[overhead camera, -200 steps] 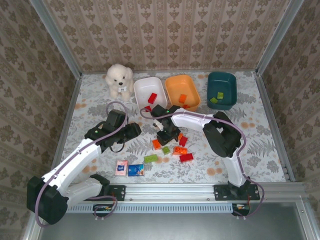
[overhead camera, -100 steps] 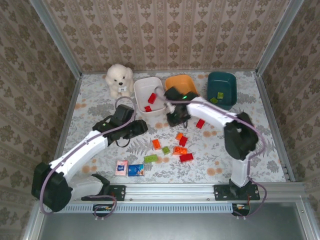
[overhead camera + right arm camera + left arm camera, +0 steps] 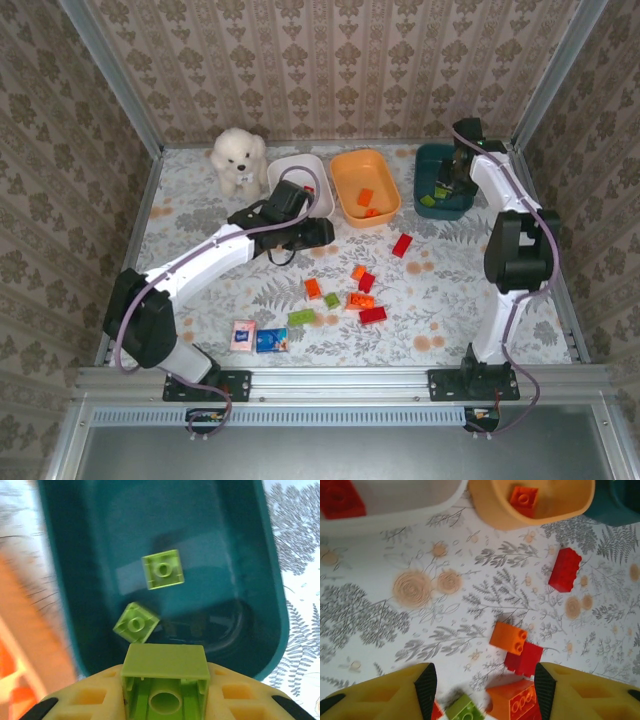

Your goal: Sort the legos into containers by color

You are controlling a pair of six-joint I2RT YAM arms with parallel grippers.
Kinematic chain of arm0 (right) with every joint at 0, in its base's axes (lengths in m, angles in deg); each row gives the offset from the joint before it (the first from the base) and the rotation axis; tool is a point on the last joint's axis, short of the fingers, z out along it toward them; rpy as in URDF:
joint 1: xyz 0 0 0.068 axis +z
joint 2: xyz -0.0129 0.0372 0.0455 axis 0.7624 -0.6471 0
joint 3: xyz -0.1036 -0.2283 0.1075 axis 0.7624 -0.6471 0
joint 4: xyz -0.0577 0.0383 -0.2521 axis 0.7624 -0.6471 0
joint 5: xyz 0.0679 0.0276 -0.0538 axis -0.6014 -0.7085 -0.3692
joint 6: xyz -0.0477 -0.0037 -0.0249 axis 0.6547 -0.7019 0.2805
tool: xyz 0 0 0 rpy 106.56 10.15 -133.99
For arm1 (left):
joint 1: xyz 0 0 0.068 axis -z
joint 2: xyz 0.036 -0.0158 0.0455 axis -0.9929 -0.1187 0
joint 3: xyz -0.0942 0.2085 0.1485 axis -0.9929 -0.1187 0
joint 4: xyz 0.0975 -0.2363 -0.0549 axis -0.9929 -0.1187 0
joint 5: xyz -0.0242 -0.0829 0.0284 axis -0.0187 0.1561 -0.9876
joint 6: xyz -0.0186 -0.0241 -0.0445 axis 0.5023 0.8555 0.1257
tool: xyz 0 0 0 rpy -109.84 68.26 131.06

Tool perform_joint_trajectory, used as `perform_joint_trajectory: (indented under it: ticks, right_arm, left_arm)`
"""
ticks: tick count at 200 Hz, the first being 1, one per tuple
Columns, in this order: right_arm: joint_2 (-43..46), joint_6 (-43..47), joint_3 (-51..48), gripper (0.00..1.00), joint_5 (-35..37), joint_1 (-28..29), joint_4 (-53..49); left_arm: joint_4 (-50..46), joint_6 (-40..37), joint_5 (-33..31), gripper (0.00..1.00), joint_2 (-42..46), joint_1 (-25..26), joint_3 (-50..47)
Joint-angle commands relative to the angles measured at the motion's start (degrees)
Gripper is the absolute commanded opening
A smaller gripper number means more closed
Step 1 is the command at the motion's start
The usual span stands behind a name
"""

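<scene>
My right gripper [image 3: 165, 687] is shut on a lime green lego [image 3: 165, 672] and hangs over the dark teal container [image 3: 215, 555], where two lime legos [image 3: 162, 569] lie. From above, the right gripper [image 3: 443, 185] is over the teal container's [image 3: 430, 155] right side. My left gripper [image 3: 482, 690] is open with nothing between its fingers, hovering over loose legos: an orange one [image 3: 508, 637], a red one [image 3: 525, 658] and a green one [image 3: 465, 709]. The left gripper [image 3: 322, 232] sits just in front of the white container [image 3: 300, 165]. The orange container [image 3: 345, 165] holds orange legos.
A lone red lego [image 3: 402, 245] lies right of the pile [image 3: 345, 295]. A white plush dog [image 3: 238, 160] sits at the back left. A pink packet [image 3: 243, 335] and a blue packet [image 3: 271, 340] lie near the front edge. Patterned walls close in three sides.
My right arm swung from the pile back and right to the teal container, carrying a lime lego. My left arm reached further right. One red lego ended up right of the pile.
</scene>
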Motion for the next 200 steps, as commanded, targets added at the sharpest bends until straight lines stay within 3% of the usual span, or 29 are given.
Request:
perform_joint_trajectory:
  ticks: [1, 51, 91, 110, 132, 158, 200]
  right_arm:
    - [-5.1, -2.6, 6.5, 0.24, 3.4, 0.0, -5.3]
    - [-14.5, -3.4, 14.2, 0.24, 5.8, -0.6, -9.7]
    - [-15.4, -5.2, 14.2, 0.26, 6.4, -0.6, -10.8]
    - [-16.3, -5.5, 15.0, 0.32, 5.3, -0.7, -11.1]
    - [-16.4, -5.4, 16.2, 0.46, 4.1, -0.6, -11.7]
    - [-12.7, -4.1, 17.1, 0.58, 3.0, -0.3, -10.3]
    - [1.6, -2.1, 14.0, 0.58, -1.0, 2.4, -3.5]
  left_arm:
    - [0.1, -2.1, 0.9, 0.57, -0.8, 0.4, 2.3]
    - [-0.7, -2.4, 1.2, 0.57, -1.4, 0.6, 3.3]
    - [-2.3, -4.6, 1.5, 0.57, -2.3, 1.4, 4.3]
    - [-2.8, -5.6, 1.9, 0.58, -3.0, 2.0, 5.0]
    - [-3.4, -6.7, 2.5, 0.58, -3.9, 2.6, 5.9]
    - [-4.5, -8.8, 3.8, 0.59, -5.3, 3.6, 7.3]
    - [-8.2, -12.8, 5.2, 0.62, -11.2, 7.1, 11.4]
